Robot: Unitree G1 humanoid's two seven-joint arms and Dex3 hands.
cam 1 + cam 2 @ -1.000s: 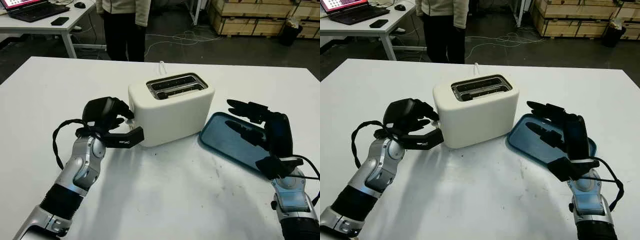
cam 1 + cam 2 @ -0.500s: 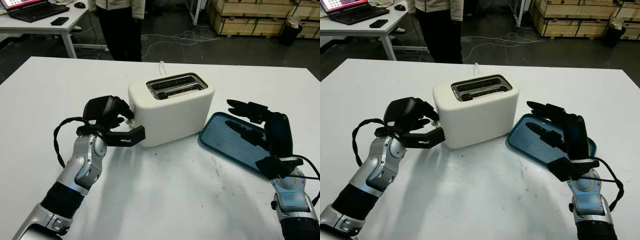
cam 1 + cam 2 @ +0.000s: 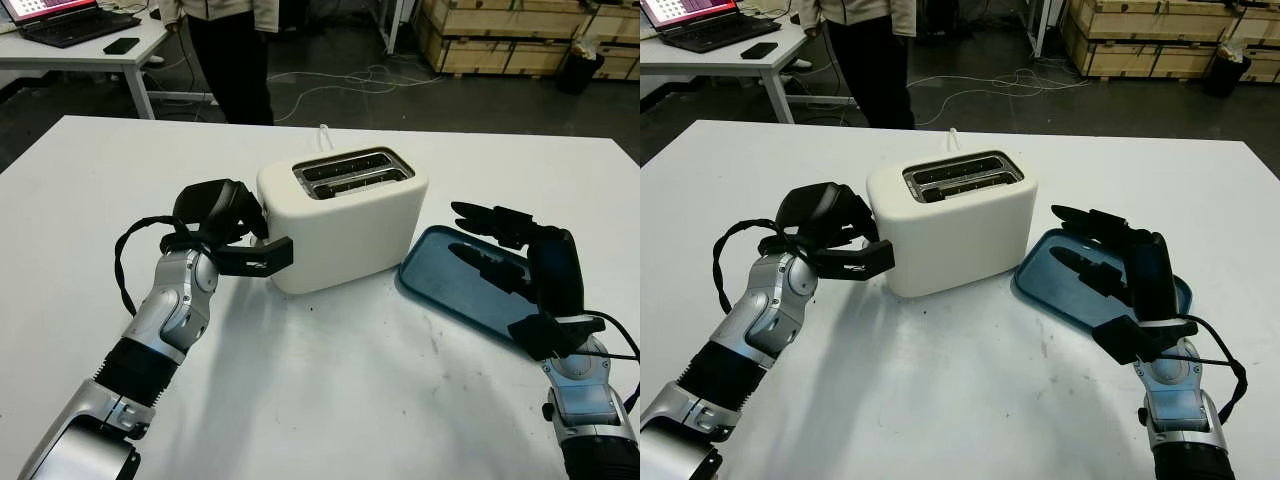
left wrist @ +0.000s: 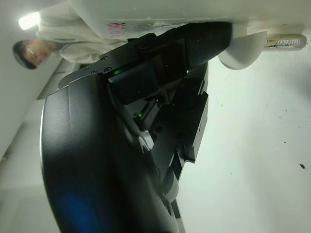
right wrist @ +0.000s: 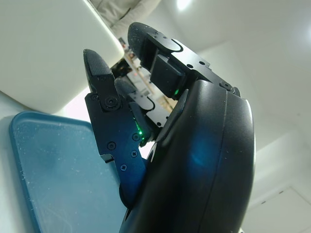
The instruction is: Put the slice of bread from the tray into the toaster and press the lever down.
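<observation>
While curled at the toaster [image 3: 345, 215] end, left robot hand [image 3: 232, 226], grasping nothing.

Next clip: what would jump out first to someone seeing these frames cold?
The white toaster in the middle of the white table, with the left hand pressed against its end where the lever sits. Next, the blue tray to the toaster's right, with the open right hand above it. A person stands beyond the table's far edge.
</observation>
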